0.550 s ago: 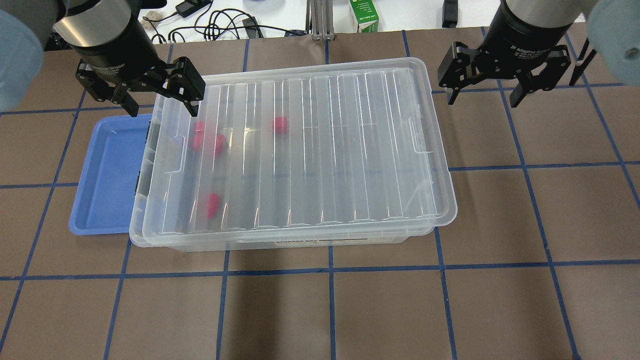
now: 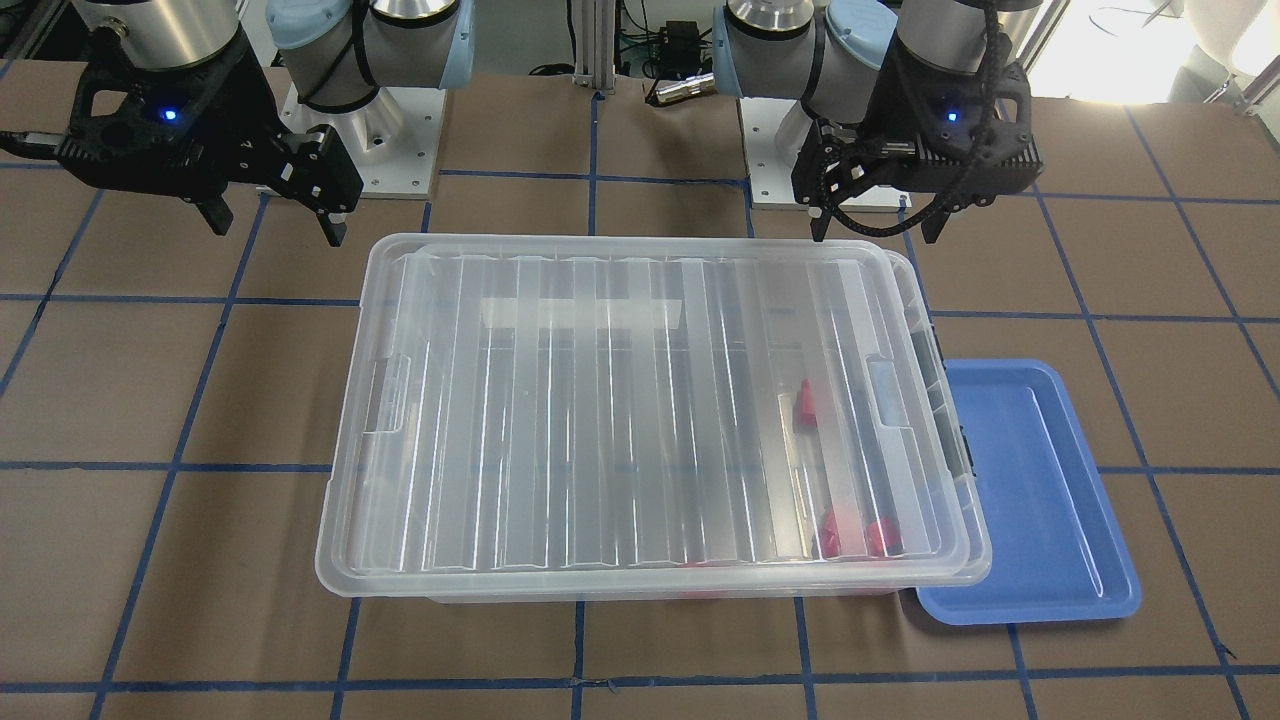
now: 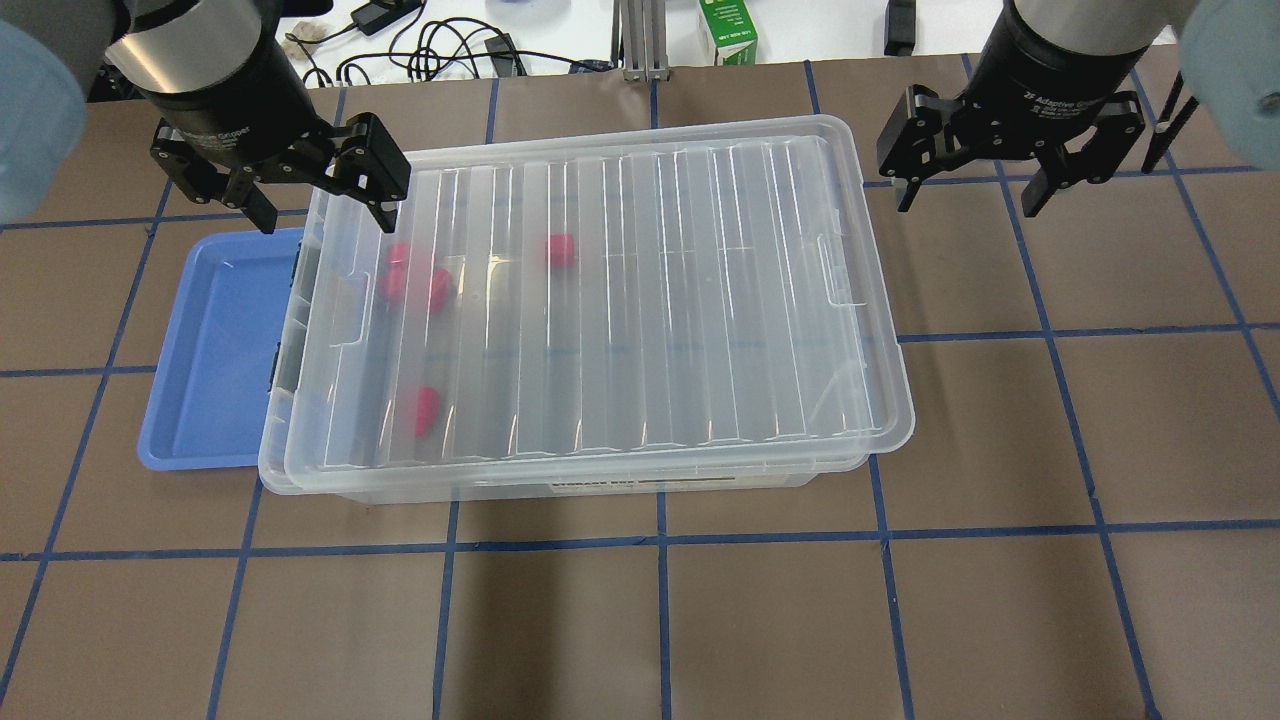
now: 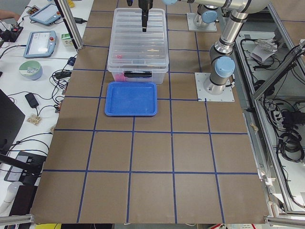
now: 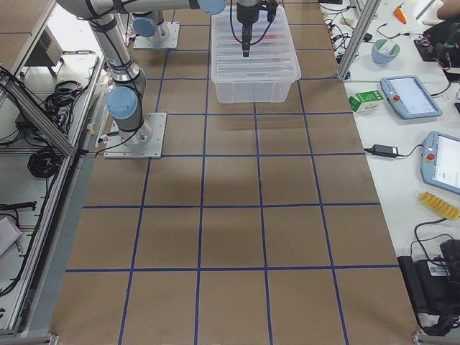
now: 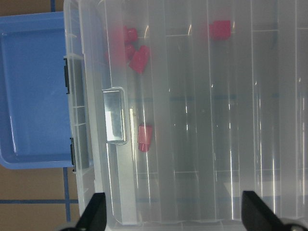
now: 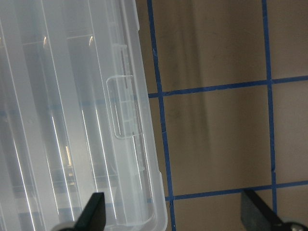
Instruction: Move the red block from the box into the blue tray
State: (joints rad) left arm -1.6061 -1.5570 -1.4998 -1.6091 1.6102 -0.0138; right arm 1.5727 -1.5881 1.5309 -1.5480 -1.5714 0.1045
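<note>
The box [image 3: 600, 300], a clear bin with its ribbed lid on, lies mid-table. Several red blocks show through the lid: one [image 3: 561, 250] near the far side, a cluster [image 3: 415, 285], and one [image 3: 427, 410] near the front. The blue tray [image 3: 215, 350] is empty and touches the box's left end. My left gripper [image 3: 325, 210] is open and empty above the box's far-left corner; its wrist view shows the blocks [image 6: 144, 138] and tray [image 6: 33, 96] below. My right gripper [image 3: 968, 200] is open and empty, above the table just beyond the box's far-right corner.
The brown table [image 3: 1000, 450] has a blue tape grid. Cables and a green carton [image 3: 727, 30] lie past its far edge. The box's grey latch [image 6: 67, 79] faces the tray. In the right wrist view the lid's edge [image 7: 139, 144] lies left of bare table.
</note>
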